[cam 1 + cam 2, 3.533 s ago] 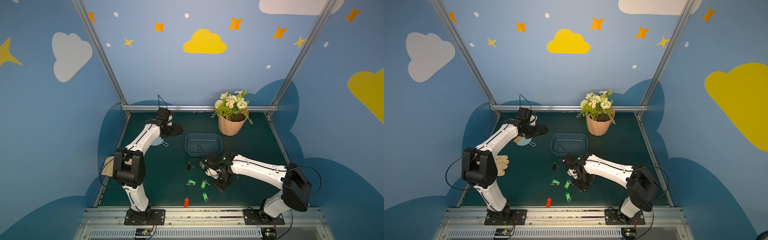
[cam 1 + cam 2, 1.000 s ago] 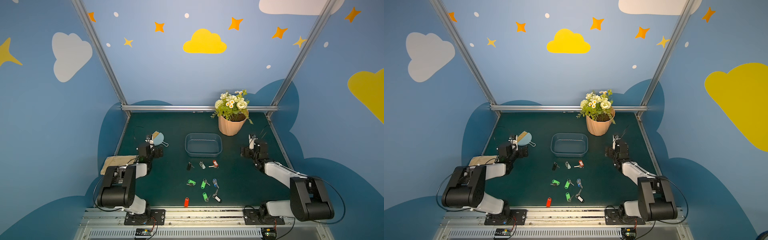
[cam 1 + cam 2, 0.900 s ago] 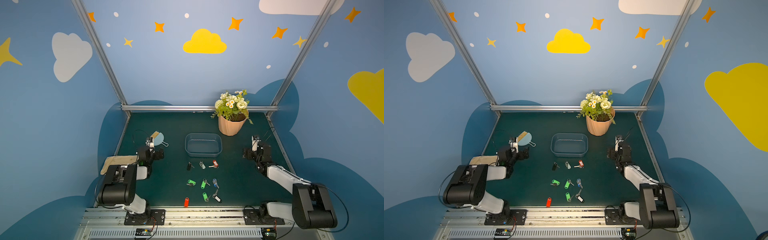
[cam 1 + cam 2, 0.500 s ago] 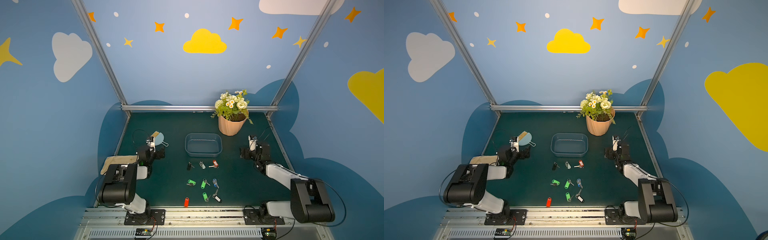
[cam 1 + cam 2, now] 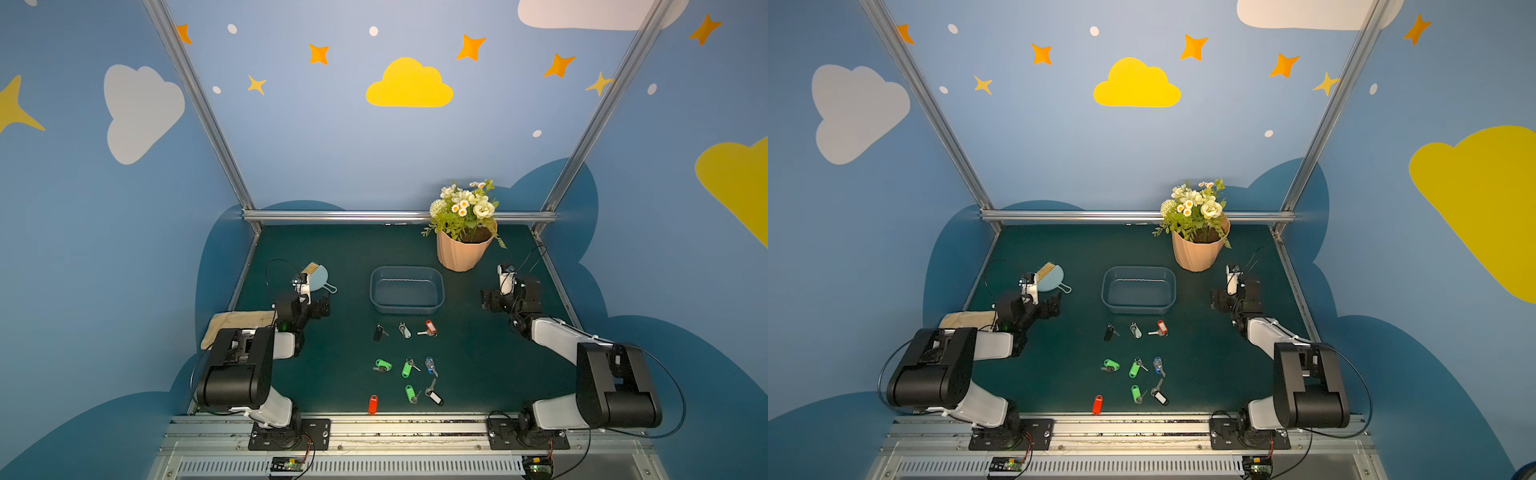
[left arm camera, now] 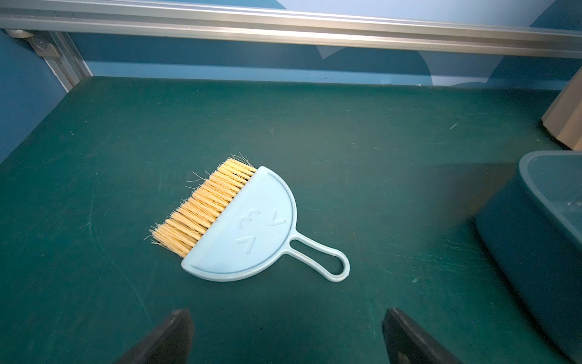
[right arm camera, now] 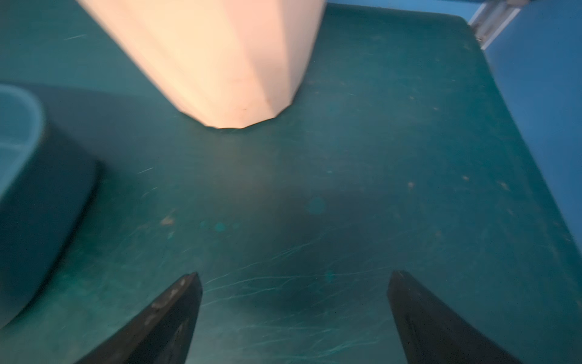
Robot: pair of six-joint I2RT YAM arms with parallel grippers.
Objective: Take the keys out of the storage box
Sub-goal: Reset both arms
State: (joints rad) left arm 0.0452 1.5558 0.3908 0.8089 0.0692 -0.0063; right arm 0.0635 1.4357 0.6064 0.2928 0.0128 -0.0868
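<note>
We found the storage box [image 5: 407, 308] looking empty in both top views, though its near wall hid a strip of its floor, so we could not wholly rule out a small key tucked there. The keys [image 5: 406, 368], nine by our count, lay loose on the bench [image 5: 332, 257] on the robot's side of the box: three in a row just in front of it, the rest farther from it.

The left hand [image 6: 286, 312] hung open and empty to the left of the box, with a blue brush [image 5: 318, 276] also lying on that side. The right hand [image 7: 295, 274] was likewise spread wide, holding nothing, to the right of the box and near the flowerpot [image 5: 461, 255] behind the box's right corner.

We judged the task done or nearly so, and the main risk now was undoing it. A low sweep across the patch in front of the box would scatter the keys. The red-tagged key [image 5: 372, 404], farthest from the box, could slide onto the rail [image 5: 415, 426]. A careless swing of the right hand might also tip the flowerpot.
</note>
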